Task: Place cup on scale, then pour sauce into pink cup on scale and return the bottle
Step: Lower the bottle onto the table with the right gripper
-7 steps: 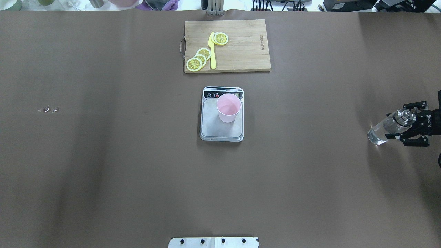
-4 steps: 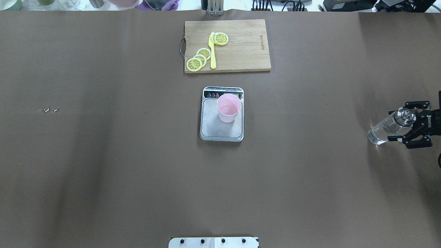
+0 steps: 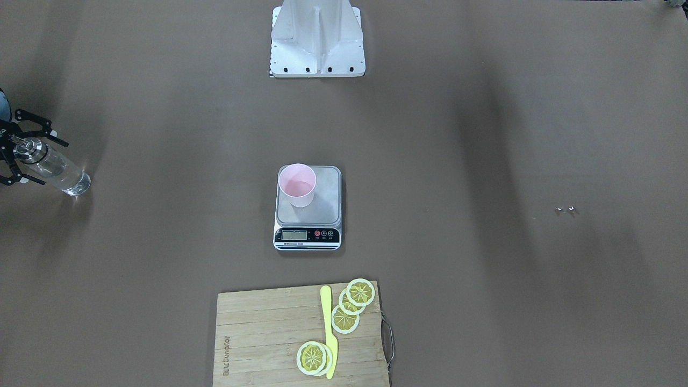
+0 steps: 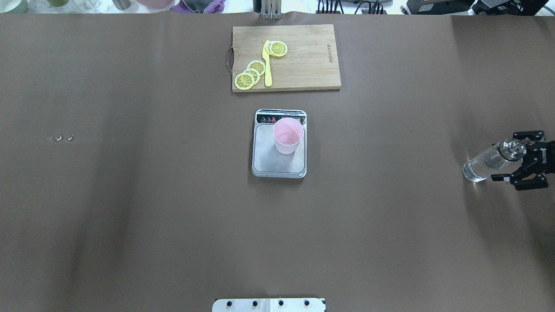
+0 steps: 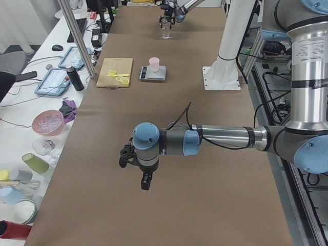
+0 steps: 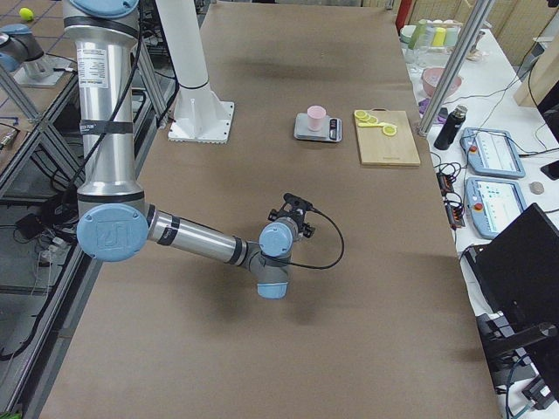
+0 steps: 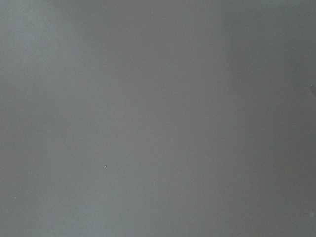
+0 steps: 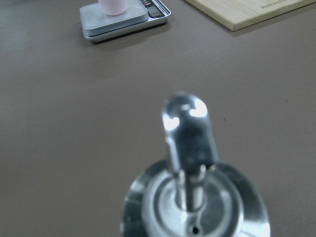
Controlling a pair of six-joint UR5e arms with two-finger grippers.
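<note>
Standing apart: cup on the scale, bottle at the frame's edge

Centre of the overhead view, and the pink cup (image 4: 287, 135) sits upright on the scale (image 4: 277, 164), on the upper right part of its steel platform, next to the black strip. The cup's inside shows only pink; I cannot tell if any liquid is in it. Far right of that view, the bottle (image 4: 484, 162) stands on the brown table (image 4: 130, 208), well apart from the scale. It looks clear right through, so the level of the sauce cannot be judged.

The right gripper (image 4: 505, 155) is up at the bottle's metal spout (image 8: 190, 133), fingers spread wide to either side and holding nothing. The left gripper (image 5: 134, 169) hangs over bare table in the left side view, and I cannot tell how far apart its fingers are. Its own camera shows only brown surface.

On to the writing. The scale's display (image 3: 294, 235) is lit pale, digits too small to read, with round buttons beside it. The cutting board (image 4: 303, 60), top centre in the overhead view, has wording burned in near one edge, also unreadable. White lettering on the right gripper's body is too small as well.

On the board lie lemon slices (image 4: 250, 74) and a yellow knife (image 4: 267, 65). A few white bits (image 4: 63, 138) lie at mid left.
</note>
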